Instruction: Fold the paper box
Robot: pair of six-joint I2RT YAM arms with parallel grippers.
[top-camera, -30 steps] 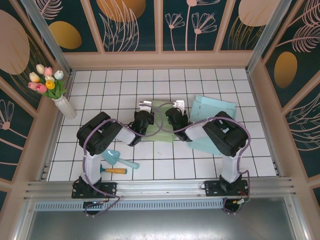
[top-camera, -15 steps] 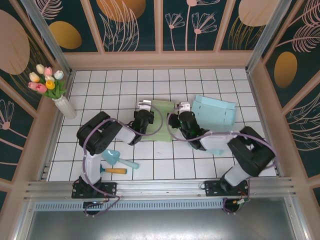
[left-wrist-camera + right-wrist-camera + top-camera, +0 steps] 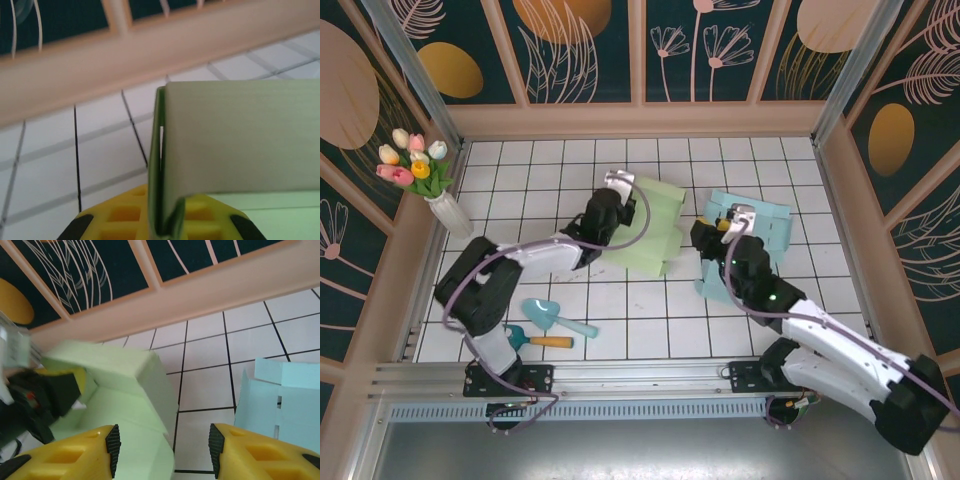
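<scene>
On the tiled desk [image 3: 620,320], left claw [image 3: 616,190] pinches the paper box [image 3: 655,235] flap raised; right claw [image 3: 162,447], gaping empty, draws away from it.

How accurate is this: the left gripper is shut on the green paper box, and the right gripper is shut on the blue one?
Partly. The left gripper is shut on the green paper box, but the right gripper is open beside the blue paper box, as the right wrist view shows.
</scene>
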